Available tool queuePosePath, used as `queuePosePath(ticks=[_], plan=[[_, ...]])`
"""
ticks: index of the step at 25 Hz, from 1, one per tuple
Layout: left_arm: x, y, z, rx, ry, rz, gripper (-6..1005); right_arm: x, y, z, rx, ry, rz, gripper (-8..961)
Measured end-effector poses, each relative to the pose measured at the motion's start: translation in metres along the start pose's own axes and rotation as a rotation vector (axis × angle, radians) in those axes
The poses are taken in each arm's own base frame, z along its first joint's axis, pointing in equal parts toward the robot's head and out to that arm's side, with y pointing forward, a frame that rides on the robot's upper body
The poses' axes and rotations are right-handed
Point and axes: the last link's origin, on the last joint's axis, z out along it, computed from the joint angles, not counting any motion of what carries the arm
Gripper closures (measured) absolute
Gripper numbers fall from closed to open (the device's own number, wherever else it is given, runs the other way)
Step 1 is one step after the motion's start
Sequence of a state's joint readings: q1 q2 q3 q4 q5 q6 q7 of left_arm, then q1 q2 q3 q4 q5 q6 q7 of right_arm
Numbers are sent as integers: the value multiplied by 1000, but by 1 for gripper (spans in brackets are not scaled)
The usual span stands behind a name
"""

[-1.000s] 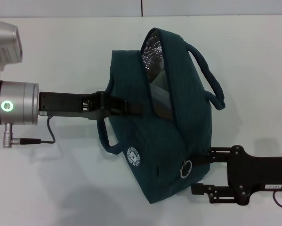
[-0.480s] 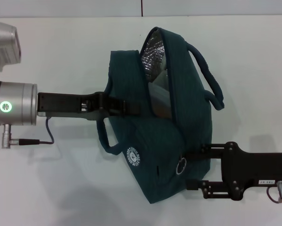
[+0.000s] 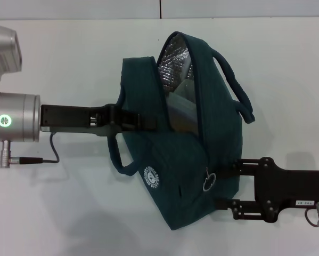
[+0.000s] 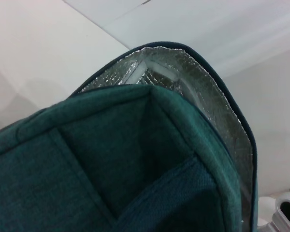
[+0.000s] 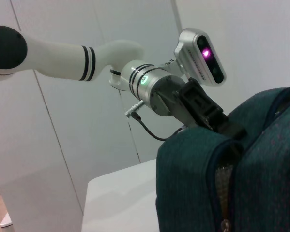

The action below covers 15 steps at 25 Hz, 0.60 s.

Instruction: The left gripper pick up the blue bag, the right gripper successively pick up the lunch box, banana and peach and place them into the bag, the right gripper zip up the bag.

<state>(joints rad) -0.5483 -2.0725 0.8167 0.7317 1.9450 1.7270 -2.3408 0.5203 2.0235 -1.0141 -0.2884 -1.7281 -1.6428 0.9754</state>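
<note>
The blue bag is sitting upright on the white table, and everything else is being placed from it. The left gripper is reaching in from the bag's left side, its fingers clamped together on the bag's left edge beside the opening. The right gripper is pressing in at the bag's lower right corner, one finger above and one below with the fabric between them; whether they are actually pinching anything cannot be told. A metal zip ring is hanging on the bag's front just left of those fingers. The bag's mouth is gaping at the top, showing silver foil lining and a pale flat shape inside that is too hidden to name. One carry handle is arching off the bag's right side, another is looping off its left. A cable is trailing from the left wrist. A wall seam is showing behind the table's far edge
</note>
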Motion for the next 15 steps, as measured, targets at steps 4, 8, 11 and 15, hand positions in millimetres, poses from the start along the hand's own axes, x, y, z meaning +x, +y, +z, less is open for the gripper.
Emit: queuePosePath(ticks=[4, 8, 11, 15], plan=[[2, 1, 1, -2, -5, 7, 952, 0, -1, 5, -12, 13, -6, 320], [4, 2, 2, -3, -5, 11, 952, -2, -1, 12, -49, 36, -11, 321], [3, 2, 2, -2, -3, 9, 952, -2, -1, 12, -48, 37, -14, 322], [3, 2, 1, 0, -2, 9, 952, -3, -2, 13, -46, 31, -15, 322]])
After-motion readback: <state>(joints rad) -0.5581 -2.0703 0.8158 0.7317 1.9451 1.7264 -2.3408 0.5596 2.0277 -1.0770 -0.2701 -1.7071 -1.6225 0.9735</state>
